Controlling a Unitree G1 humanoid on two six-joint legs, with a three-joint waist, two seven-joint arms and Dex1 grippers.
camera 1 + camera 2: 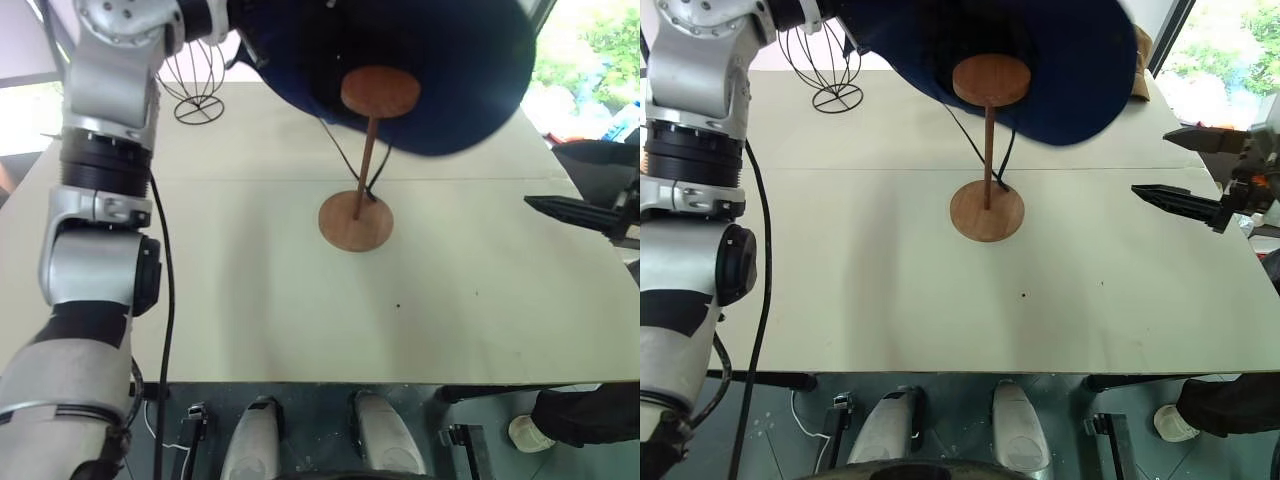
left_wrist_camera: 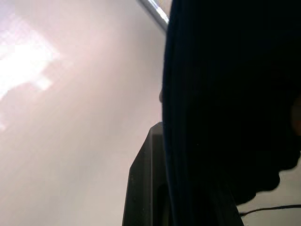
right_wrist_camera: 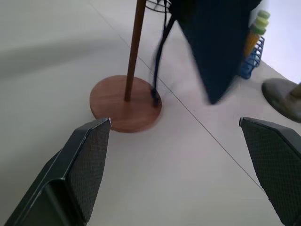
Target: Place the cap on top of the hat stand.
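The cap (image 1: 430, 70) hangs in the air behind and above the disc top of the hat stand (image 1: 362, 170), its chin cord (image 3: 157, 66) dangling down to the round base, the brim clamped in the left gripper (image 2: 157, 188). To seat it well, centre the hollow crown over the disc and lower it level so the cord falls clear of the rod. The right gripper (image 1: 1185, 170) waits off to the side with fingers (image 3: 84, 160) spread apart, free to steady the stand if it tips

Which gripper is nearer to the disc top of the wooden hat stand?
The left. The left gripper holds the navy sun hat just above and behind the hat stand. The right gripper waits open at the table's right edge, well apart.
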